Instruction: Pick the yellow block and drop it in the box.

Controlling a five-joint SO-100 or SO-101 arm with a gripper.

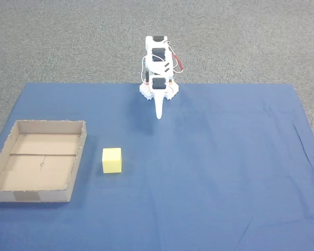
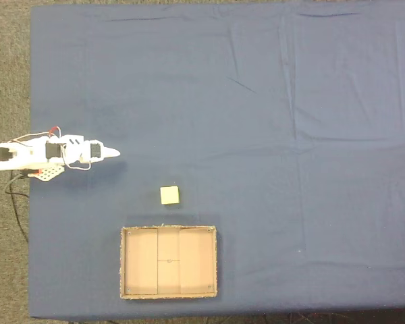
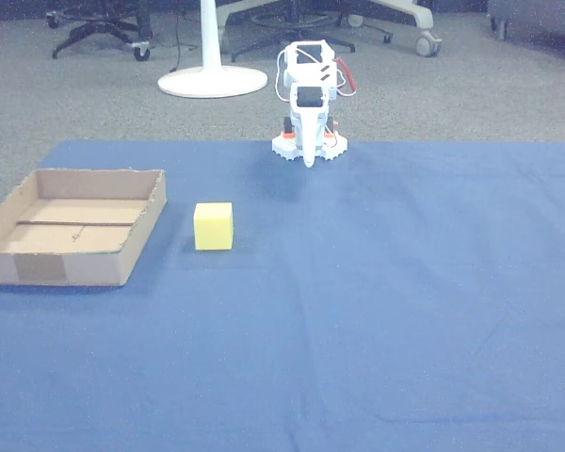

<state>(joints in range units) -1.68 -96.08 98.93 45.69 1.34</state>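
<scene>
Blue cloth [image 1: 214, 172]: yellow block [image 1: 112, 160] well apart from pincer [image 1: 158, 114]

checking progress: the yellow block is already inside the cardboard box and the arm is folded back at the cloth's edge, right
Not quite. The yellow block sits on the blue cloth beside the box, not inside it, as both fixed views show. The arm is folded back at the cloth's edge.

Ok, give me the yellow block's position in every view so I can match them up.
A fixed view: yellow block left of centre, just right of the box.
A fixed view: block lower left of centre, just above the box.
Other view: block left of centre, right of the box.
Shared landmark: the box.
</scene>
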